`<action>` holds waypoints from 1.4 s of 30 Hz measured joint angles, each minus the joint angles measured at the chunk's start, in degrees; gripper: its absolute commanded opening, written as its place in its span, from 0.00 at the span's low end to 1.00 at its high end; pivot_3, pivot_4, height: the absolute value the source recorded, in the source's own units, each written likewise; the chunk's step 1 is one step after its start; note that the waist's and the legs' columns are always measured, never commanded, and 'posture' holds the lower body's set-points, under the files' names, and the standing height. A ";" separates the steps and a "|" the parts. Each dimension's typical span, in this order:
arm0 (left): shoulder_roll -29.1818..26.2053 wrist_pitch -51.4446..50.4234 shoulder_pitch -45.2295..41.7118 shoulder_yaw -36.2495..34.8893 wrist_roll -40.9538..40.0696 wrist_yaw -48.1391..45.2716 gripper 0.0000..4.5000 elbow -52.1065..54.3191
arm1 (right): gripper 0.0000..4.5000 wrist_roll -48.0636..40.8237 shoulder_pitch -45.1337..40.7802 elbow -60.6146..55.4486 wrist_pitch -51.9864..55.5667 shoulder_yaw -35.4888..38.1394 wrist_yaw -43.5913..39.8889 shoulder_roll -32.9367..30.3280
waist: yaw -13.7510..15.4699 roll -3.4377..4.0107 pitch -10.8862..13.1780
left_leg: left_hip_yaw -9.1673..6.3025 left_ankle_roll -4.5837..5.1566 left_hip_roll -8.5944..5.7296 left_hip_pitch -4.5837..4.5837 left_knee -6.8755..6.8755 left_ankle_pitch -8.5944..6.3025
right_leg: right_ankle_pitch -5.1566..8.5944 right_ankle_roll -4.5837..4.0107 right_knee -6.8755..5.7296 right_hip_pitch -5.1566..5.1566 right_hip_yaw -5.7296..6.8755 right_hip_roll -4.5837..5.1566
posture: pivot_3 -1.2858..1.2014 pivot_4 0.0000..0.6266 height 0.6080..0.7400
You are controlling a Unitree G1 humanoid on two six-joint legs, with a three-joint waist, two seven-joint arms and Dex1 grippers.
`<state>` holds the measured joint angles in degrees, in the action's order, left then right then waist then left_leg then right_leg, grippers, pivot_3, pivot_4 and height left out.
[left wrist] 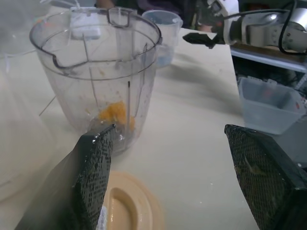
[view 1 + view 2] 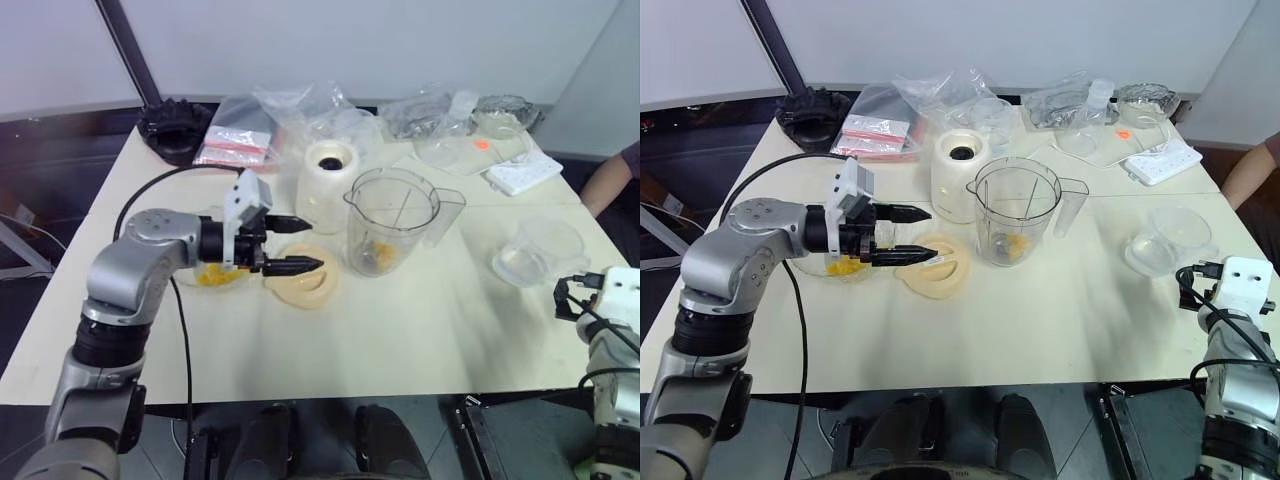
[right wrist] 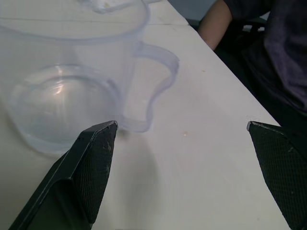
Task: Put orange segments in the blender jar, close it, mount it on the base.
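Here the left gripper [image 2: 297,243] hovers level, fingers apart, above the lid [image 2: 303,282].

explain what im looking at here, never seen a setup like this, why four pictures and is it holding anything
This is a humanoid robot with two arms, each ending in a gripper of two black fingers. The two wide pictures come from cameras in its head, looking down at a table. The other two come from cameras on its wrists, looking out between the fingers.

The left gripper hangs open over a flat pale-orange lid and holds nothing. The right gripper is open and empty near the table's edge, by a squat clear cup.

In the middle stands a tall clear blender jar with orange segments at its bottom. Behind it is the cream-white base. A bowl of orange pieces sits under the left arm. A person's arm shows at the far right.
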<state>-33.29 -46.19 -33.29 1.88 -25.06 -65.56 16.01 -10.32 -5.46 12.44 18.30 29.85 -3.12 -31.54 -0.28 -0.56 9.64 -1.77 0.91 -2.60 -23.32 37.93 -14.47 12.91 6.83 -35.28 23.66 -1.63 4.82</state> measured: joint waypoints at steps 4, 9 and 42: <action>-0.09 0.09 -0.08 1.02 -1.30 1.61 0.84 0.43 | 1.00 0.08 -4.32 6.14 -2.80 -0.06 -0.11 -0.86 | -0.36 0.03 0.02 | -0.01 0.00 0.00 0.01 0.00 0.00 | 0.00 0.01 0.02 -0.03 0.00 -0.01 | 0.52 0.24 1.00; 0.15 0.43 -0.08 1.92 -1.87 3.68 0.84 0.33 | 1.00 0.64 -8.54 14.24 -7.12 -0.23 -0.16 -2.16 | -0.60 0.05 0.02 | 0.00 0.01 0.00 0.03 0.00 0.00 | -0.02 0.03 0.03 -0.04 0.00 -0.04 | 0.52 0.24 1.00; -6.72 -2.94 1.61 1.69 -9.44 6.97 0.85 3.83 | 0.00 -0.40 -28.02 55.39 -29.17 -2.72 -7.61 -5.93 | -0.95 0.13 0.10 | 0.00 0.00 -0.01 0.12 -0.04 0.00 | 0.01 -0.02 0.19 -0.21 -0.04 -0.07 | 0.52 0.24 1.00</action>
<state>-40.01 -49.13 -31.69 3.57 -34.50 -58.59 19.85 -10.72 -33.49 67.83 -10.87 27.13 -10.73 -37.47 -1.23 -0.43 9.74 -1.77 0.91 -2.60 -23.20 37.90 -14.47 12.92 6.81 -35.08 23.46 -1.67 4.75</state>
